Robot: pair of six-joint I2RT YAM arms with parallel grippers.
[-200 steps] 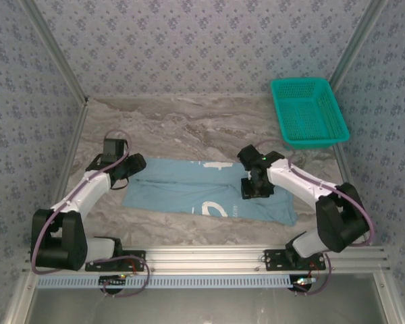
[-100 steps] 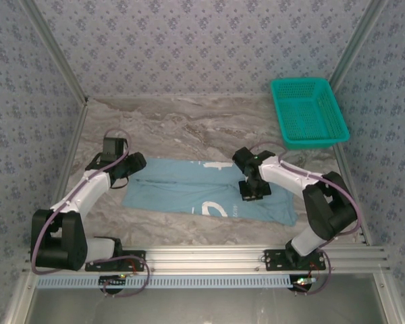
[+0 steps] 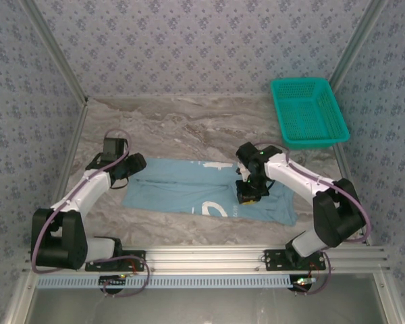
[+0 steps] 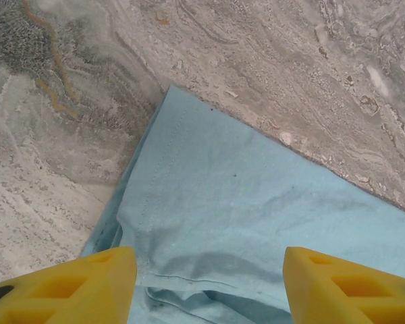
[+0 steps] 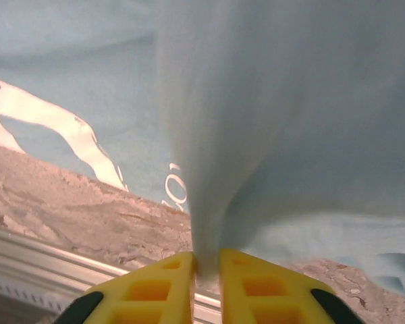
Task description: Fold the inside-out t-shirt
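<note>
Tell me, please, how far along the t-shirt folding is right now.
Done: the t-shirt lies spread as a flat, long band on the table. In hand: the right end effector is pinched shut on a raised ridge of its cloth, and the left end effector hangs open over the shirt's left corner. Left: no crosswise fold shows yet, so the ends probably need bringing together.

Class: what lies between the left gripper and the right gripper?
The light-blue t-shirt, lying flat; the top external view shows it spanning from the left gripper to the right gripper.
</note>
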